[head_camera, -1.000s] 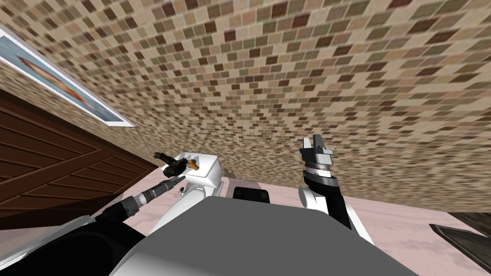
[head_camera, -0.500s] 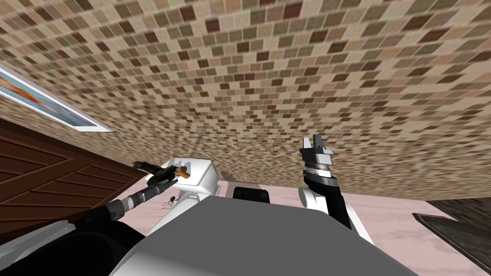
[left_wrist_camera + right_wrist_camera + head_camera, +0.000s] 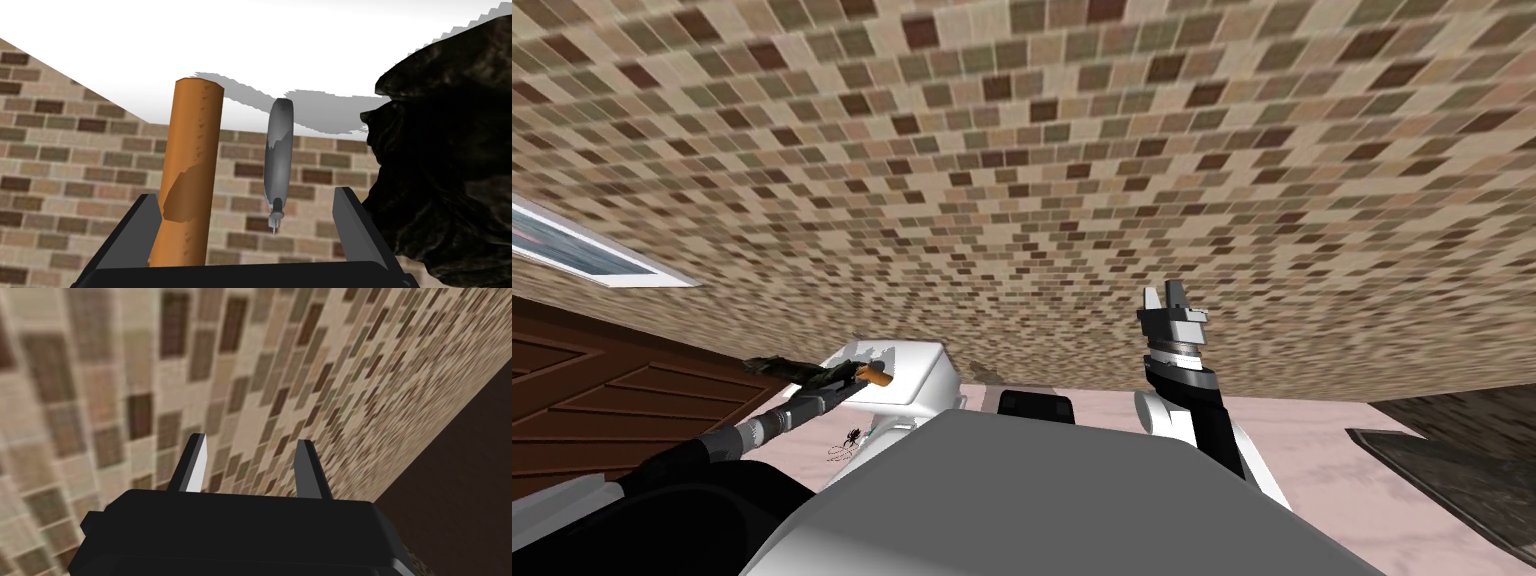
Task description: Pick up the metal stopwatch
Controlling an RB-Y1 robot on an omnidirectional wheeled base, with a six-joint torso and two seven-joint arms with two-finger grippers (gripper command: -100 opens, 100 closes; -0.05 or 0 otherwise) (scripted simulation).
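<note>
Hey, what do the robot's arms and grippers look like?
The right arm is white, then black, with a ribbed silver wrist ring; the right gripper is a dark box with two light grey blade fingers. The left arm is black with a grey metallic sleeve; the left gripper is also a dark box.

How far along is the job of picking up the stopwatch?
Done: the left gripper is at the white box, with the grey stopwatch and an orange cylinder ahead between its open fingers. In hand: nothing is gripped yet. To do: centre on the stopwatch clear of the cylinder, shut, lift. The right gripper is open, raised, idle.
</note>
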